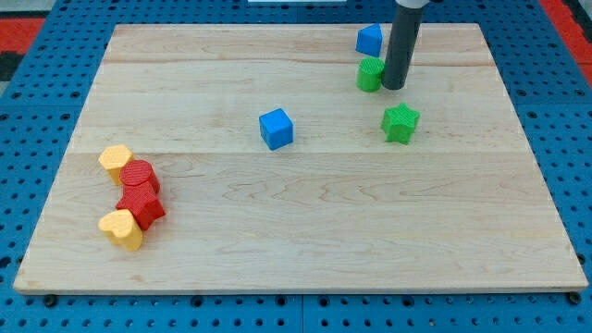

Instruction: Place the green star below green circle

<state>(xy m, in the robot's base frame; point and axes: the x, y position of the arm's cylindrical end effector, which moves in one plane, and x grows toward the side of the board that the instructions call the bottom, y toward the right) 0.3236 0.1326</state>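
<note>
The green star point(400, 122) lies on the wooden board at the upper right, a little below and to the right of the green circle point(369, 74). My tip point(394, 87) rests on the board right beside the green circle's right side, touching or nearly touching it, and just above the star. The rod rises straight up out of the view's top.
A blue block point(370, 39) sits just above the green circle. A blue cube point(276, 128) lies near the middle. At the left, a yellow block point(116, 162), two red blocks point(140, 176) point(141, 205) and a yellow heart point(121, 228) form a cluster. The board's edge point(296, 287) runs along the bottom.
</note>
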